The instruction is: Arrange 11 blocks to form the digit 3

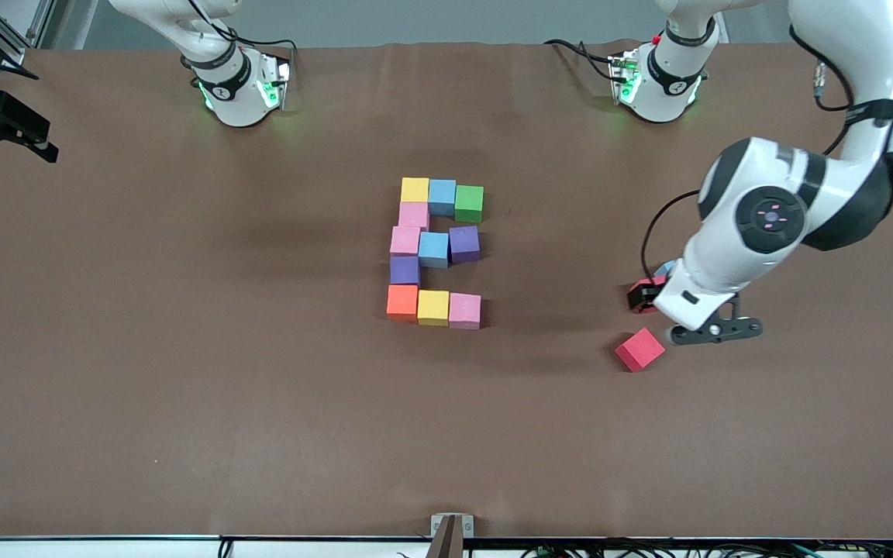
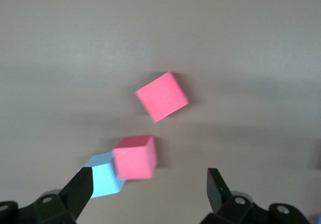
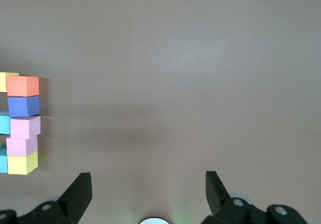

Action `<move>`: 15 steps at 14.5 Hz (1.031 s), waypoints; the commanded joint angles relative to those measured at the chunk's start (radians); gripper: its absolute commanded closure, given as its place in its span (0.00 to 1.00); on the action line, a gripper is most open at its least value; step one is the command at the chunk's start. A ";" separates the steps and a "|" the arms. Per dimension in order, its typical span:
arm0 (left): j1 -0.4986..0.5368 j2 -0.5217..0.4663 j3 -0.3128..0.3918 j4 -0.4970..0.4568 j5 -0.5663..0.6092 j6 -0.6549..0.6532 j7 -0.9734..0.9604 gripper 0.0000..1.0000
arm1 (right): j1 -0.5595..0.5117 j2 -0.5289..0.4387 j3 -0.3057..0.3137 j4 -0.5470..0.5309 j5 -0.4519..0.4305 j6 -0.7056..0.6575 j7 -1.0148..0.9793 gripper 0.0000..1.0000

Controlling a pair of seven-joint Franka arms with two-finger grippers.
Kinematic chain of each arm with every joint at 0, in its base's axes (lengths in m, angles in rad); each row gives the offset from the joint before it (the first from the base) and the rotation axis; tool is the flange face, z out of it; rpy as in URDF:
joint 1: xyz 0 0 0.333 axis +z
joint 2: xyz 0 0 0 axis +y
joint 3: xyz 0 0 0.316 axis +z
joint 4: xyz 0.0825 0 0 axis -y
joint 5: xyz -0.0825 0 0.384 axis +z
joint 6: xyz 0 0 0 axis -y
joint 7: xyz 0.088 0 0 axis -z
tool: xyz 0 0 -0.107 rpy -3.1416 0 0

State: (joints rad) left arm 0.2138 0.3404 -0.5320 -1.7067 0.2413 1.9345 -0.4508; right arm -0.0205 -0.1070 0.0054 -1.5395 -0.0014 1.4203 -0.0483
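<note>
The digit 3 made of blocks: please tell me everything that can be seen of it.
The digit 3 is a flat figure of eleven small matte foam-like cubes lying on the brown table, near its middle. Three three-cube bars are joined by single cubes at the right arm's end. The farthest bar from the front camera is yellow, light blue, green; the middle one pink, light blue, purple; the nearest one orange, yellow, pink. The joining cubes are pink and purple. Neighbouring cubes touch, slightly unevenly. No hand touches it.
</note>
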 commanded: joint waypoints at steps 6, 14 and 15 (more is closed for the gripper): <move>0.189 -0.279 -0.003 -0.010 -0.203 -0.207 0.285 0.00 | -0.015 -0.003 0.015 -0.004 -0.011 -0.009 0.011 0.00; 0.092 -0.428 0.249 -0.010 -0.257 -0.295 0.550 0.00 | -0.016 -0.003 0.013 -0.004 -0.011 -0.018 0.011 0.00; 0.026 -0.429 0.323 -0.007 -0.257 -0.296 0.560 0.00 | -0.018 -0.003 0.013 -0.004 -0.011 -0.020 0.011 0.00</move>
State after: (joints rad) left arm 0.3470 -0.0588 -0.3287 -1.6983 0.0042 1.6474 0.0715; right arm -0.0206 -0.1069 0.0049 -1.5400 -0.0015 1.4089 -0.0476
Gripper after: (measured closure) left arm 0.000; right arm 0.000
